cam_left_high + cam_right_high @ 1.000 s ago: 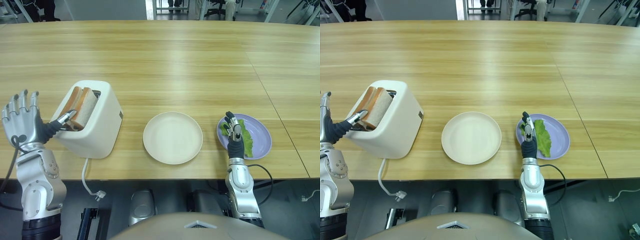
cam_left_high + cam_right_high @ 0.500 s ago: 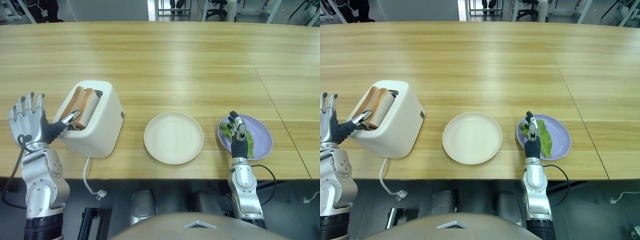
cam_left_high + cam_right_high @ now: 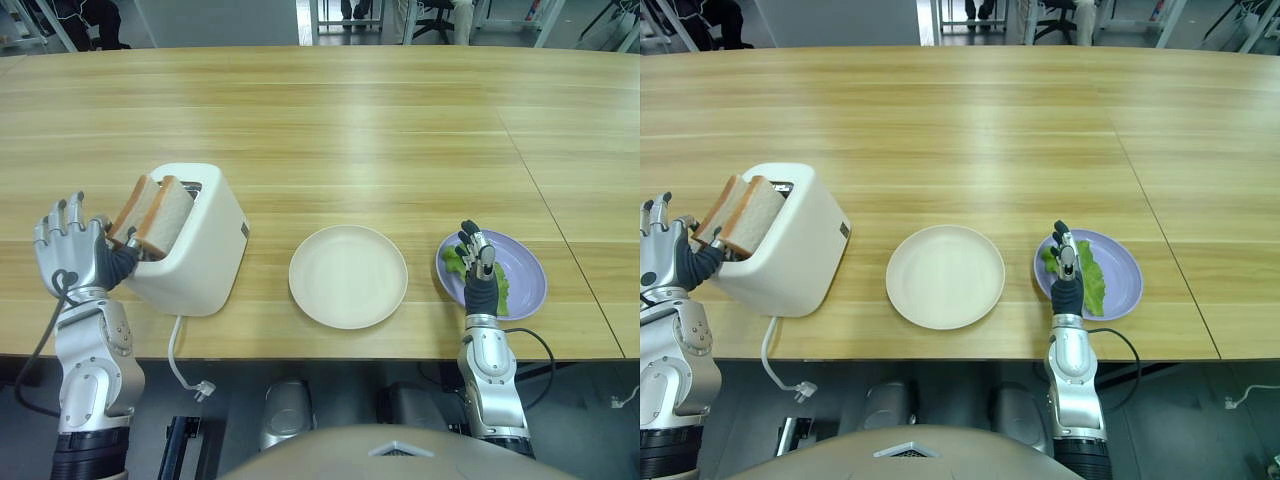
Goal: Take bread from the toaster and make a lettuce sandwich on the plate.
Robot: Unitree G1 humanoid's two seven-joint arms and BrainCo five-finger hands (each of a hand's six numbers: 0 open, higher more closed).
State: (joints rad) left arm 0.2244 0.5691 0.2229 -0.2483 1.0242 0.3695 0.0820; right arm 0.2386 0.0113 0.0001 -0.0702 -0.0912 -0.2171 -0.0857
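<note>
Tabletop [image 3: 380, 130]: pale wood; everything is laid out along its near edge.
Toaster [image 3: 200, 245]: white, set at the near left and turned at an angle, with its slots facing up and to the left.
Bread [image 3: 150, 212]: two slices are seen side by side at the toaster's top left. They are tilted leftward and stick well out of the slots.
Left hand [image 3: 70, 255]: held upright just left of the toaster, close against the outer slice. Whether the bread is gripped cannot be told.
Cord [image 3: 176, 350]: it is run from the toaster's near side over the tabletop's edge and ends in a plug [image 3: 203, 388] hung below.
Plate [image 3: 348, 276]: cream and round, placed between the toaster and the purple plate, apart from both. Nothing is laid on it.
Purple plate [image 3: 525, 262]: set at the near right, well apart from the toaster.
Lettuce [image 3: 498, 290]: a green leaf is laid on the purple plate's left half, with green seen on both sides of the right hand.
Right hand [image 3: 478, 272]: raised from below the tabletop's edge, edge-on to the camera, over the purple plate's near-left rim and the lettuce. The leaf is neither held nor touched.
</note>
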